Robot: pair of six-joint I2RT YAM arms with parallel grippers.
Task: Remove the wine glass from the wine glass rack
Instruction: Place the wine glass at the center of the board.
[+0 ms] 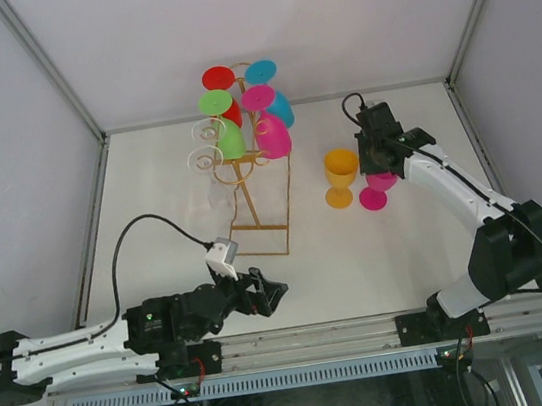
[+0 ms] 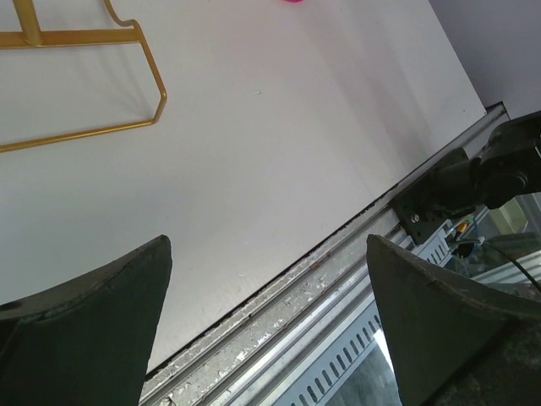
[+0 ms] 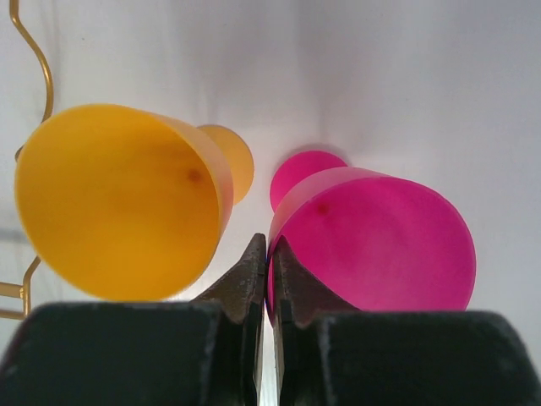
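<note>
1. Your right end effector [image 3: 267,249] has its fingers pressed together. They sit right at the rim of the pink wine glass [image 3: 380,237], just to their right. You cannot tell if they pinch it.
2. Your left end effector [image 2: 269,245] is wide apart and holds nothing.
3. The pink wine glass is off the wine glass rack [image 1: 245,188], which is well to the left of the right end effector. The glass seems to stand on the table [image 1: 359,251], right below that end effector. A yellow glass [image 3: 118,203] is just left of it.
4. What looks left to do is to move away. Other glasses hang on the rack.
5. The pink glass stands straight. Its long line runs up and down, with the mouth up toward the end effector and the foot down.
</note>
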